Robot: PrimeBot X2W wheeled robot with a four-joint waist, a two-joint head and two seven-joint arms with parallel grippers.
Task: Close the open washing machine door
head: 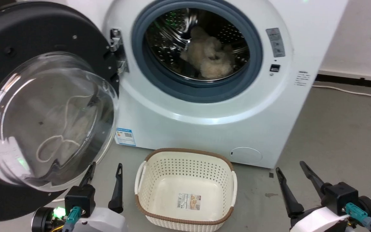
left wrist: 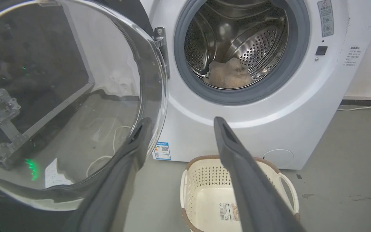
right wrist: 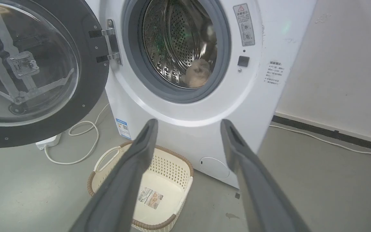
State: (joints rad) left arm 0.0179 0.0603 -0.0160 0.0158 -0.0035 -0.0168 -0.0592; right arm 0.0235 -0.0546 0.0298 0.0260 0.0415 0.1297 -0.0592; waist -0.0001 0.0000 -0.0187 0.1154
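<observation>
Bearing a blue QR-code sticker (head: 125, 137): washing machine (head: 204, 129), door (head: 27, 29) open.

Soft even light, glare on the washing machine door (head: 43, 109), head view perhaps slightly blurred.

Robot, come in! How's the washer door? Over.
Left gripper, right gripper: jaws open, empty. Round black-framed glass washing machine door wide open. Cream perforated basket on floor before white washing machine.

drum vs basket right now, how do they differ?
The drum is shiny steel; the basket is cream with a brown rim. The drum holds a fluffy beige bundle; the basket holds only a label. The drum sits inside the washing machine; the basket stands in front of it. Both are perforated.
</observation>
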